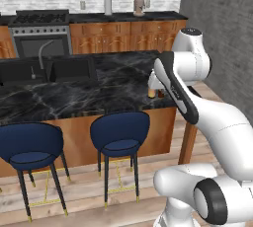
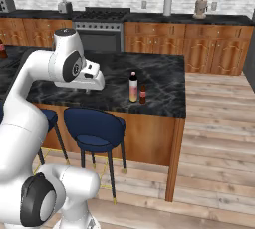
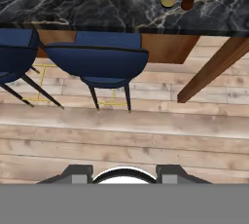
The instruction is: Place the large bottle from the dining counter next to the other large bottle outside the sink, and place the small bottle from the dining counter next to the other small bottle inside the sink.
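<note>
Near the right end of the dining counter (image 2: 164, 86), the large bottle (image 2: 133, 87) and the small bottle (image 2: 143, 94) stand upright just beside each other, close to the front edge of the surface. The gripper (image 3: 124, 172) hangs over bare wooden floor (image 3: 146, 140) before two blue stools (image 3: 99, 60), holding nothing (whether its fingers are apart I cannot tell). The sink (image 1: 49, 70) lies well apart, leftward.

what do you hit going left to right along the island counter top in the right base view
robot's white arm → large bottle → small bottle, standing close beside it → the dining counter's bare right end
</note>
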